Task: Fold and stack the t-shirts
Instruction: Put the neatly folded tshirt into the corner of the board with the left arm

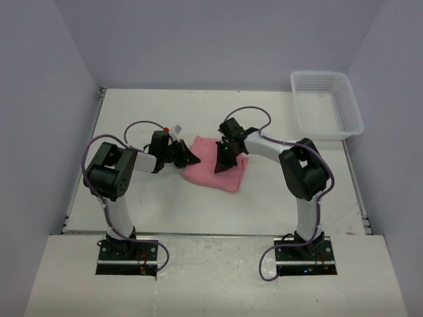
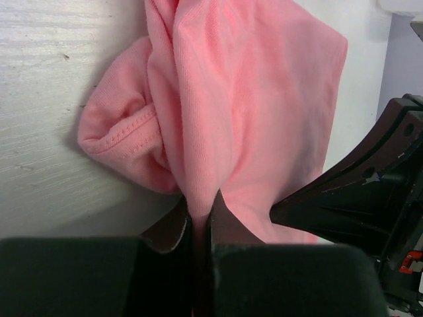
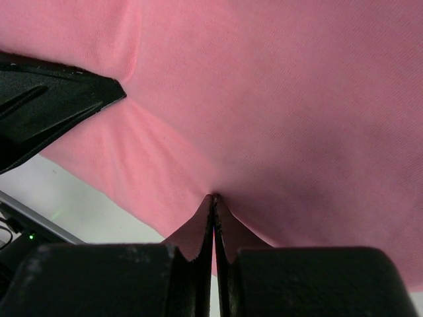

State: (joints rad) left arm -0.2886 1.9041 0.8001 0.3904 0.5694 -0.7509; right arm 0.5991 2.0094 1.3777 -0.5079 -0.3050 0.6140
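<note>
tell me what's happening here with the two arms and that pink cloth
Two robot arms are handling a soft salmon-pink t-shirt, which lies bunched and partly folded in the middle of the white table. The left gripper is shut on a pinch of fabric at the shirt's left edge. The right gripper is shut on fabric further right. The white plastic mesh basket stands apart at the far right corner. No folded stack is in view.
</note>
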